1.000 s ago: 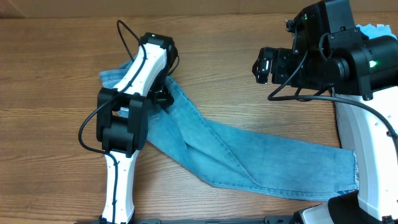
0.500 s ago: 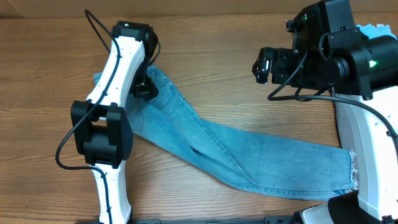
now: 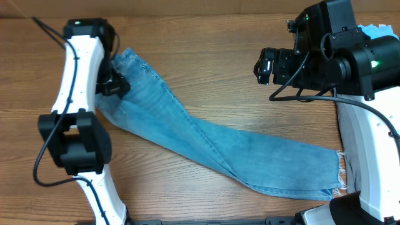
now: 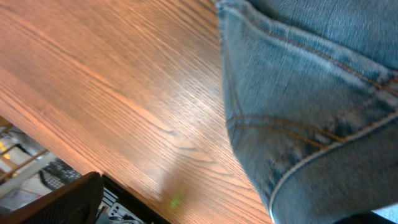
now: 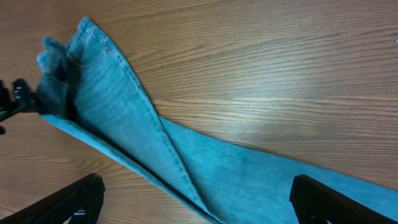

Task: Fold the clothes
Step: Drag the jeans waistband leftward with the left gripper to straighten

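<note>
The pair of light-blue denim jeans [image 3: 206, 140] lies in a long diagonal on the wooden counter [image 3: 206, 37], waist toward the far left corner, frayed hems [image 3: 341, 178] at the near right edge. My left gripper [image 3: 117, 85] sits at the waist with its jaws spread wide; denim bunches up against it (whether a finger hooks the cloth, I cannot tell). My right gripper [image 3: 264, 65] hangs above the counter's far right, jaws wide apart, holding nothing. I judge this the laying-out step, with one leg already folded over the other. Next I need one grip at the hems and one at the waist, to bring the ends together.
</note>
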Motion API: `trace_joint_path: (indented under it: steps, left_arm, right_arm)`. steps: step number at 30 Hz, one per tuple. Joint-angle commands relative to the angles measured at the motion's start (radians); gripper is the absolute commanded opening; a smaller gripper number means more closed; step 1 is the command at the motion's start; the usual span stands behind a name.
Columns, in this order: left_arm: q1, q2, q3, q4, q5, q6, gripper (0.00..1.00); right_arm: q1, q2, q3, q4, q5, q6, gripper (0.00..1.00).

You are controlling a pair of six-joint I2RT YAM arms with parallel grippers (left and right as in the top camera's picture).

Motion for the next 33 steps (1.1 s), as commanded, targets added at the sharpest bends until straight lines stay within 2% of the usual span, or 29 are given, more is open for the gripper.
trace_joint_path:
  steps: [1, 13, 17, 20, 23, 27, 32, 33]
  left_arm:
    - [0.018, -0.128, -0.035, -0.004, -0.007, 0.012, 1.0]
    - [0.124, -0.303, -0.308, -0.004, -0.056, -0.045, 1.0]
    - [0.149, -0.307, -0.319, 0.021, 0.001, -0.041, 1.0]
    - [0.087, -0.308, -0.319, 0.126, 0.098, 0.042, 1.0]
    - [0.012, -0.306, -0.323, 0.264, 0.154, 0.042, 1.0]
    - [-0.07, -0.302, -0.325, 0.359, 0.258, 0.042, 1.0]
    - [-0.132, -0.301, -0.341, 0.426, 0.233, 0.011, 1.0]
    - [-0.141, -0.297, -0.349, 0.438, 0.211, -0.002, 0.97]
  right_arm:
    - [0.003, -0.005, 0.008, 0.008, 0.005, -0.002, 1.0]
    - [0.003, -0.005, 0.007, 0.002, -0.029, 0.002, 1.0]
    - [0.003, -0.004, 0.007, 0.009, -0.03, 0.002, 1.0]
    - [0.003, -0.004, 0.007, 0.03, -0.038, 0.006, 1.0]
    - [0.003, -0.004, 0.007, 0.032, -0.051, 0.006, 1.0]
    - [0.003, -0.004, 0.007, 0.016, -0.051, 0.001, 1.0]
    - [0.003, -0.004, 0.007, 0.016, -0.05, 0.001, 1.0]
    - [0.003, -0.004, 0.007, 0.017, -0.051, 0.001, 1.0]
